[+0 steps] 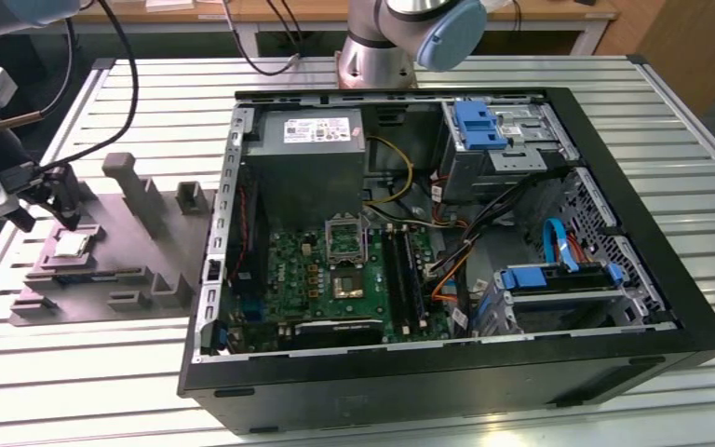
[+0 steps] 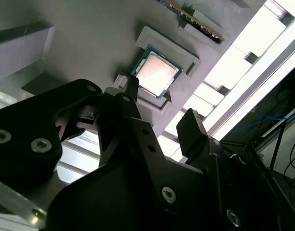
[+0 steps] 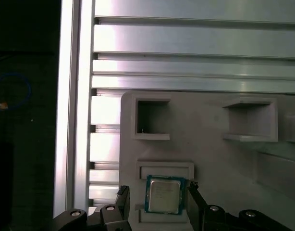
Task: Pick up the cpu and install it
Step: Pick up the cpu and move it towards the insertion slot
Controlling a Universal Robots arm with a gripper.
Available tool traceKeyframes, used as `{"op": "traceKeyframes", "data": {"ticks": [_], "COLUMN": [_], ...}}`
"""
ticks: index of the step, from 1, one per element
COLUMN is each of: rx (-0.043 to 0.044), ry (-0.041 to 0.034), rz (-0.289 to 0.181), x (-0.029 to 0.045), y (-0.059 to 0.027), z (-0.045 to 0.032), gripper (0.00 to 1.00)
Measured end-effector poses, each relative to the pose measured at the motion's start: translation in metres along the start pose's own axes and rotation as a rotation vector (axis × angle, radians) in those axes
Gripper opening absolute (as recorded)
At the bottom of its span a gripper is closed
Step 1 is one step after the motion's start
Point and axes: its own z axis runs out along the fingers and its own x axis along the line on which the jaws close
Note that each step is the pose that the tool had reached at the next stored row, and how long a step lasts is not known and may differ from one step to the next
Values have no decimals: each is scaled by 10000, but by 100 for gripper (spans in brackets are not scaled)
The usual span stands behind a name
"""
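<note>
1. Take the flat grey moulded holder plate (image 1: 112, 235) as your landmark; it lies on the ribbed aluminium tabletop (image 1: 85, 372).
2. The small square cpu with the silvery metal top and pale rim (image 3: 163, 194) lies flat in a shallow framed square seat on that plate, towards the plate's edge on the exterior view's left; it rests there, not yet lifted.
3. Your arm's black jaws hang over that seat, spread apart with one on each side of the cpu; in the first wrist view a strip of grey plate shows between one of them and the chip; the other stands just beside the chip's opposite edge, and you cannot tell whether it touches.
4. Two open square pockets (image 3: 152, 118) are moulded into the plate, further in from the cpu seat.
5. Grey upright posts (image 1: 128, 182) rise from the plate, on the side of the seat towards the exterior view's right.
6. Just beside the plate, on the exterior view's right, an open black computer case (image 1: 457, 377) lies on its side; inside it you see a green motherboard (image 1: 314, 279), a hollow rectangular silver socket frame (image 1: 345, 237) on that board, and a grey power-supply box (image 1: 314, 149); all are well apart from the plate's cpu seat.
</note>
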Motion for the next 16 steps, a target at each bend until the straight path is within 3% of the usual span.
{"op": "traceKeyframes", "data": {"ticks": [16], "rx": [1], "ry": [-6], "rz": [115], "x": [-19], "y": [-20], "z": [121], "gripper": [59]}}
